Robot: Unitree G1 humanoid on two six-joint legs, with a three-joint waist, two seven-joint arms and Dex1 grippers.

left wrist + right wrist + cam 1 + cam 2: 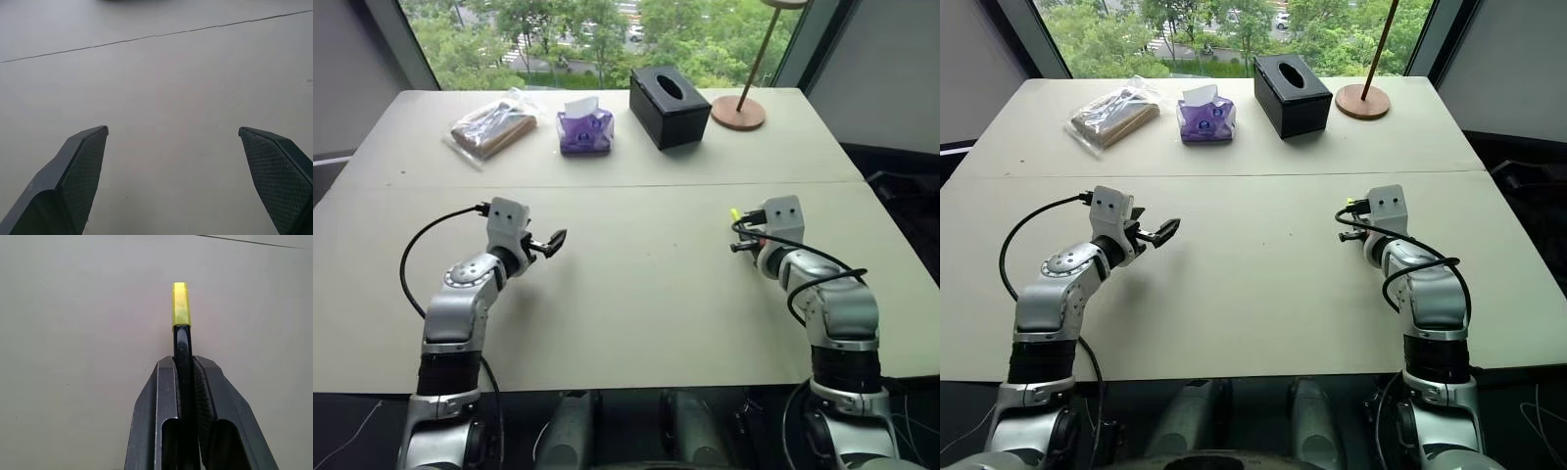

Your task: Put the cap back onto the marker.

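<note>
My right gripper (183, 361) is shut on the black barrel of the marker (182, 343), which sticks out forward between its fingers. A short bright yellow piece, by its look the cap (180, 306), sits on the barrel's free end. In the left eye view this yellow end (734, 213) shows just above the right gripper (742, 238), over the right side of the table. My left gripper (553, 241) hovers low over the left side of the table. Its fingers (80, 166) stand wide open with nothing between them.
Along the far edge of the beige table (636, 294) lie a clear bag of brown items (493, 127), a purple tissue pack (584, 129), a black tissue box (669, 106) and a round wooden lamp base (738, 113). A seam (607, 185) crosses the tabletop.
</note>
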